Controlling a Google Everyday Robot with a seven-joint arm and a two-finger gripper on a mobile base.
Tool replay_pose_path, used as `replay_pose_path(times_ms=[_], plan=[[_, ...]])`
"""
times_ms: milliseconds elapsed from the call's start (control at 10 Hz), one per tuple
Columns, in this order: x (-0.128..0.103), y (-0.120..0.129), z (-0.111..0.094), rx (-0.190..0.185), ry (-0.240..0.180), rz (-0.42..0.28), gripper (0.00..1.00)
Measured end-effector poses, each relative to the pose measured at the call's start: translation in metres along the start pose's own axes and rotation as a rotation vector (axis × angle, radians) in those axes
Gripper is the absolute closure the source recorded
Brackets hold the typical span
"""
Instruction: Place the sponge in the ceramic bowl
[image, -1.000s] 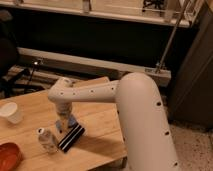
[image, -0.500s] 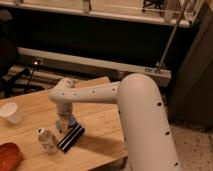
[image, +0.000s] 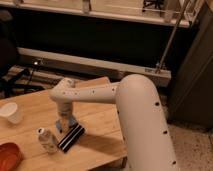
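My gripper (image: 65, 121) points straight down at the wooden table (image: 100, 125), below the white wrist. A small light-blue sponge (image: 69, 120) shows right at the gripper's tip, on or just above the tabletop, partly covered by the gripper. The ceramic bowl (image: 8, 157), red-orange and shallow, sits at the table's near left corner, cut off by the picture's edge and well to the left of the gripper.
A black block with white stripes (image: 71, 138) lies just in front of the gripper. A small clear bottle (image: 47, 140) lies to its left. A white paper cup (image: 11, 113) stands at the far left. My thick white arm (image: 140, 120) crosses the table's right edge.
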Motion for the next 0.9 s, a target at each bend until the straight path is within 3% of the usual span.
replay_pose_path(times_ms=[200,500,900], plan=[[0.0028,-0.0032,0.0020,-0.006,0.010,0.003,0.23],[0.0080,-0.0052,0.0053,-0.014,0.023,0.008,0.41],[0.0110,-0.0058,0.0079,-0.027,0.039,0.007,0.42]])
